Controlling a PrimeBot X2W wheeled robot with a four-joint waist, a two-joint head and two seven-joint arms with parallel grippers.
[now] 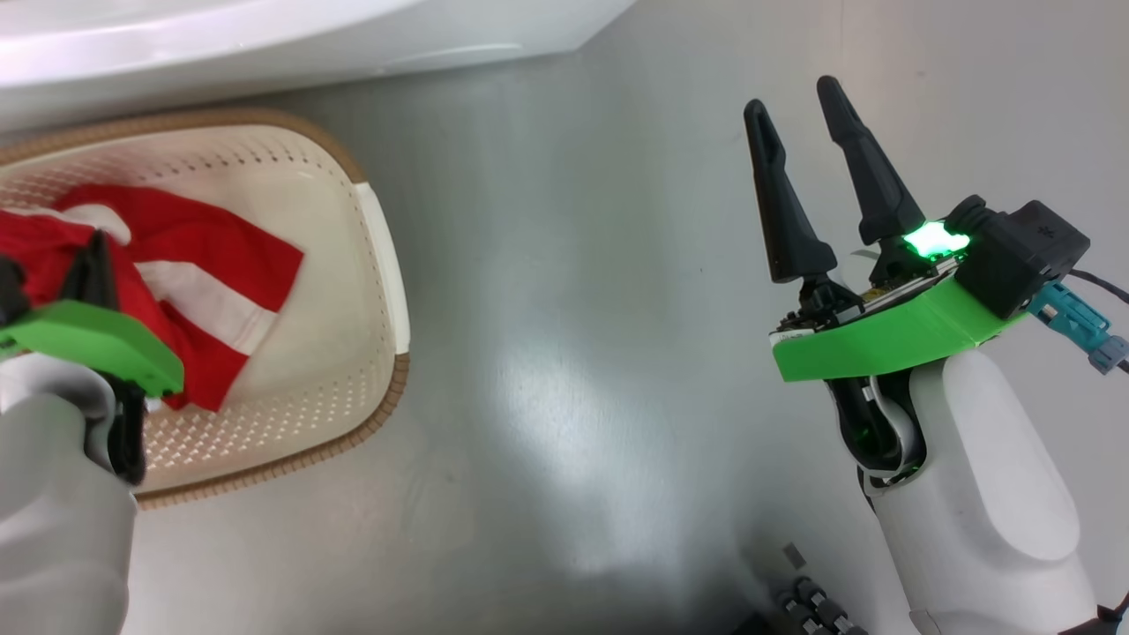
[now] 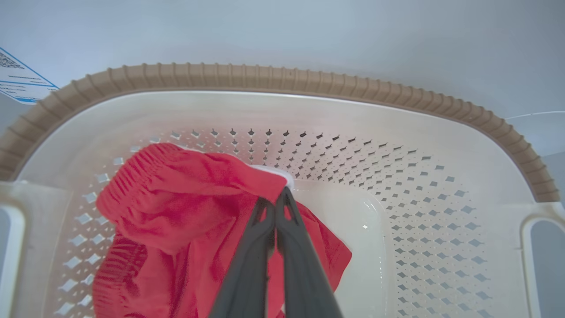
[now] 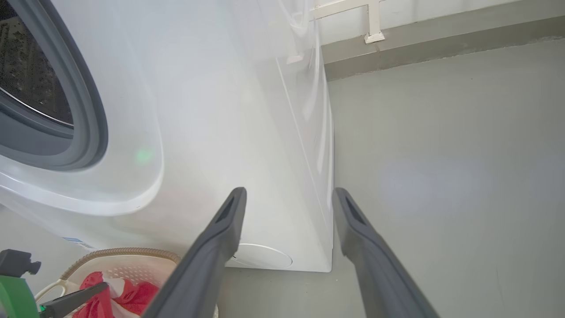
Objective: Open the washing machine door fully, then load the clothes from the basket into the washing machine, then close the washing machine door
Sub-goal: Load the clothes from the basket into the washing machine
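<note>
The cream basket (image 1: 399, 370) stands on the floor at the left, against the white washing machine (image 1: 265, 35). Red-and-white clothes (image 1: 220, 256) lie bunched in it. My left gripper (image 1: 93, 251) reaches down into the basket. In the left wrist view its fingers (image 2: 265, 238) are pressed together, pinching a fold of the clothes (image 2: 176, 198) inside the basket (image 2: 282, 79). My right gripper (image 1: 794, 99) hangs open over bare floor, holding nothing. Past my right gripper (image 3: 289, 192) the washing machine (image 3: 220, 110) shows its steel drum (image 3: 31, 75) and grey seal (image 3: 95, 119). The washing machine door is out of view.
Grey floor (image 1: 573, 353) spreads between the basket and my right arm. A blue sticker (image 2: 17, 79) sits on the machine just behind the basket. A wall base with a white bracket (image 3: 371, 22) runs behind the machine. Dark parts of my own base (image 1: 811, 608) show at the bottom.
</note>
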